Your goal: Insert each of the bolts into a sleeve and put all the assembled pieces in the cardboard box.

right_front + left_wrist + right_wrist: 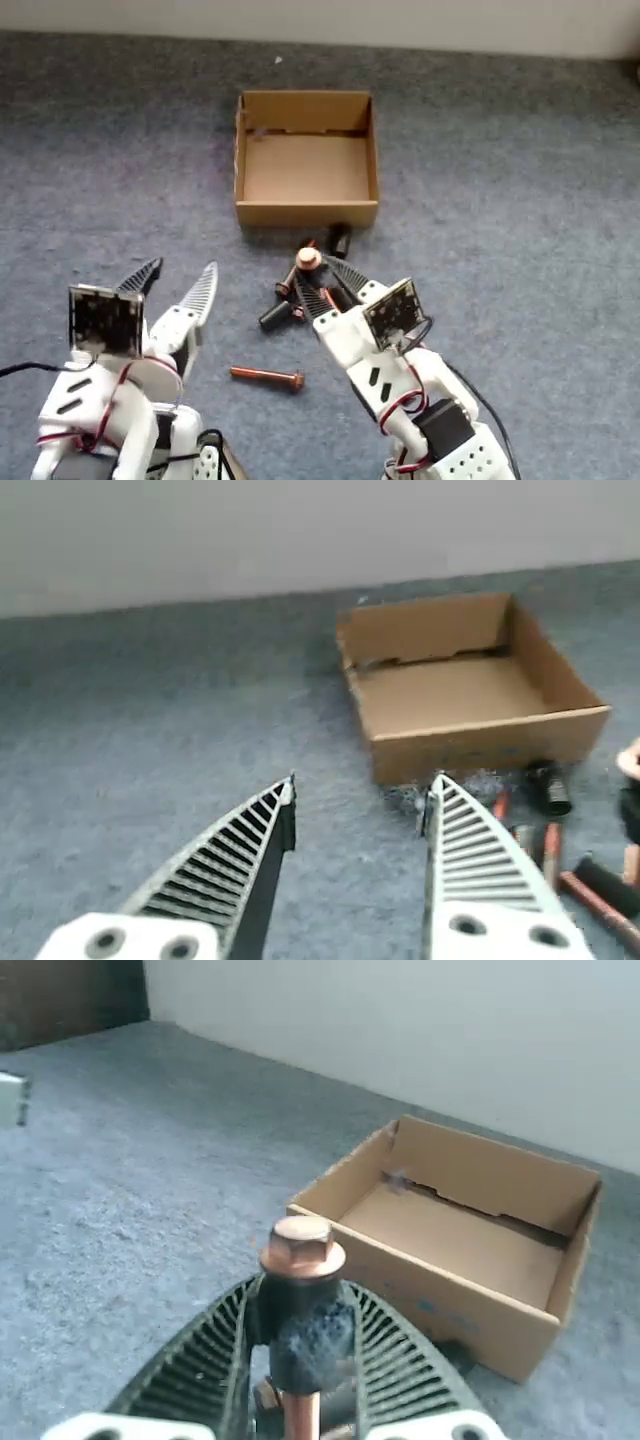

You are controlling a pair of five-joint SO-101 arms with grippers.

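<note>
Grey carpet (520,200) carries everything.

Cardboard box (306,213) sits open-topped at the middle of the carpet toward the far edge; inside looks bare. Same box in the left wrist view (480,742) and the right wrist view (440,1305).

Right gripper (312,268) (303,1295) hangs just before the box's near wall, fingers clamped on a black sleeve (303,1335). A copper bolt (302,1245) runs through that sleeve, hex head up (308,258).

Beneath and beside that gripper: a small pile (278,316) of copper bolts and black sleeves. A second sleeve (340,240) (548,787) lies by the box's near wall.

Lone bolt (267,376) lies flat, apart from the pile, nearer the arms.

Left gripper (184,266) (363,788) is left of the pile, fingers spread wide, gripping nothing
</note>
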